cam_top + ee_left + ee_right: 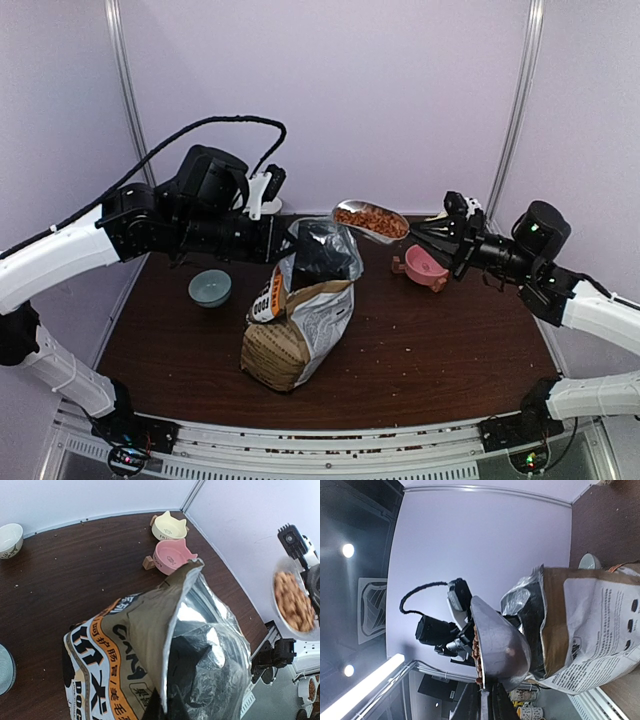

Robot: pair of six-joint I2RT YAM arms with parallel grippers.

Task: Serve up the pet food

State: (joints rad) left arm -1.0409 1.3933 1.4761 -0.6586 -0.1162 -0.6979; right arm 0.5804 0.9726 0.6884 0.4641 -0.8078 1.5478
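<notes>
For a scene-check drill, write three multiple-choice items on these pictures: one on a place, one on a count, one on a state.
1. Where is the silver metal scoop?
A. lying on the table
B. held up between the brown kraft food bag and the pink cat-eared bowl
C. inside the bag

2. How many cat-eared bowls show in the left wrist view?
A. one
B. two
C. three

3. The scoop is:
A. empty
B. upside down
C. filled with reddish-brown kibble

Answers:
1. B, since the right fingers hold it in the air there.
2. B, since the pink one sits beside a cream-yellow bowl.
3. C, since pellets heap inside it.
</notes>
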